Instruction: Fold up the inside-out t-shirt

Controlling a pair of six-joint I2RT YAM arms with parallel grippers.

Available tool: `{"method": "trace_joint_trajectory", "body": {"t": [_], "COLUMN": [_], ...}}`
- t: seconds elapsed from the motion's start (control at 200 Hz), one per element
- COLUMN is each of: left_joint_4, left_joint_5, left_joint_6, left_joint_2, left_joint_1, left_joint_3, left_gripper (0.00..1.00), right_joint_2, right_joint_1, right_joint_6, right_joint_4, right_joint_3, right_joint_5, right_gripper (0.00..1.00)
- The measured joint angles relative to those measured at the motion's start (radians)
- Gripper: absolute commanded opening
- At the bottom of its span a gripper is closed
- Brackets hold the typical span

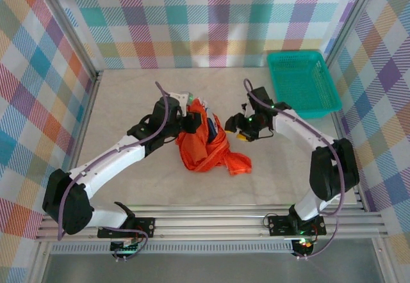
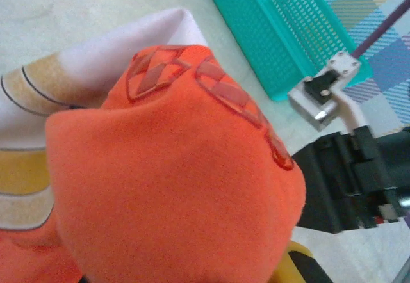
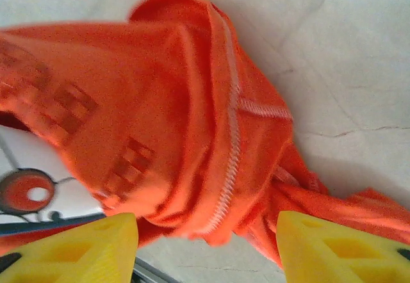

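The inside-out t-shirt (image 1: 206,143) is a bunched orange-red heap at the table's middle, its top end lifted. My left gripper (image 1: 190,108) is shut on that raised top end. In the left wrist view the orange cloth (image 2: 179,187) covers the fingers, with the white printed part (image 2: 96,52) behind it. My right gripper (image 1: 234,129) hovers just right of the shirt. It is open, and its yellow fingertips (image 3: 77,251) stand wide apart with nothing between them. The right gripper (image 3: 205,248) sits just short of the hanging folds and exposed seam (image 3: 230,136).
A teal basket (image 1: 301,81) sits at the back right of the table, seen also in the left wrist view as a basket (image 2: 288,33) beyond the right arm (image 2: 346,180). Checked walls (image 1: 38,72) close in the table on three sides.
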Motion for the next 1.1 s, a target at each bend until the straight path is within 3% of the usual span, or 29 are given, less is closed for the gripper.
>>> {"method": "trace_joint_trajectory", "body": {"t": [0.1,0.23,0.55,0.645,0.73,0.81,0.955,1.1], "left_joint_4": [-0.005,-0.014,-0.036,-0.037,-0.04,-0.065,-0.182,-0.275], "left_joint_5": [0.002,0.008,0.019,0.02,0.019,0.02,0.043,0.098], "left_joint_6": [0.0,0.0,0.0,-0.003,-0.004,-0.005,-0.007,-0.045], "left_joint_2": [0.004,0.005,0.006,0.011,0.013,0.015,0.042,0.063], "left_joint_1": [0.005,0.009,0.019,0.019,0.019,0.021,0.058,0.184], "left_joint_3": [0.0,0.0,0.001,0.001,0.003,0.021,0.166,0.4], "left_gripper": [0.0,0.0,0.0,0.0,0.0,0.0,0.0,0.0], "right_joint_2": [0.057,0.089,-0.031,-0.01,0.054,0.124,0.166,0.084], "right_joint_1": [0.023,0.039,0.045,0.062,0.072,0.077,0.056,-0.063], "right_joint_6": [0.031,0.059,0.049,0.051,0.049,0.052,0.045,-0.008], "right_joint_4": [0.066,0.124,0.133,0.144,0.156,0.169,0.156,0.118], "right_joint_3": [-0.006,-0.014,-0.041,-0.037,-0.011,0.013,0.021,0.014], "right_joint_5": [-0.034,-0.055,-0.034,-0.038,-0.043,-0.045,-0.042,-0.038], "right_gripper": [0.54,0.61,0.66,0.55,0.31,0.0,0.0,0.0]}}
